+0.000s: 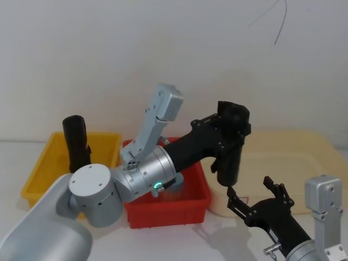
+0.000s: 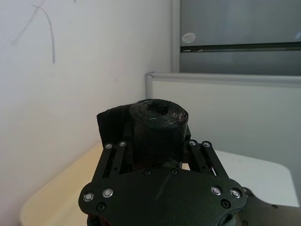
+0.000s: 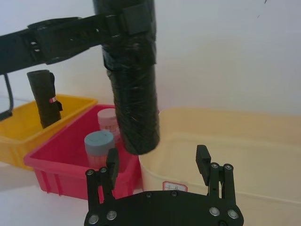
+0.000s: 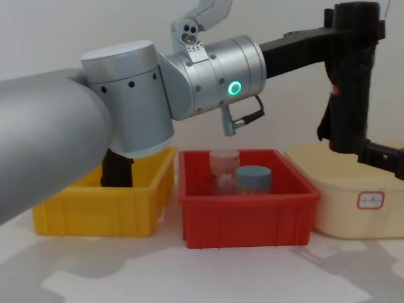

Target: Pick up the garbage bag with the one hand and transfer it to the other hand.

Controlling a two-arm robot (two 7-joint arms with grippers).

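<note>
Our left gripper [image 1: 232,130] has its fingers clamped round the upper part of the bag [image 3: 134,103]. The bag hangs upright in the air, over where the red bin [image 4: 246,221] meets the beige tray [image 4: 334,214]. Our right gripper [image 3: 157,159] sits just below its lower end, fingers wide, so the free lower half lies ahead of them and to the left. Below is a white desk [image 4: 189,271], with a plain wall behind.

You're looking at a robot lab bench, plain white wall [image 1: 136,49] far side, white tabletop [image 4: 189,271], yellow bin [image 4: 95,214] left, red bin [image 4: 246,221] middle, labelled beige tub [image 4: 341,218] right, grey partition [image 2: 225,113] beyond the table edge.
</note>
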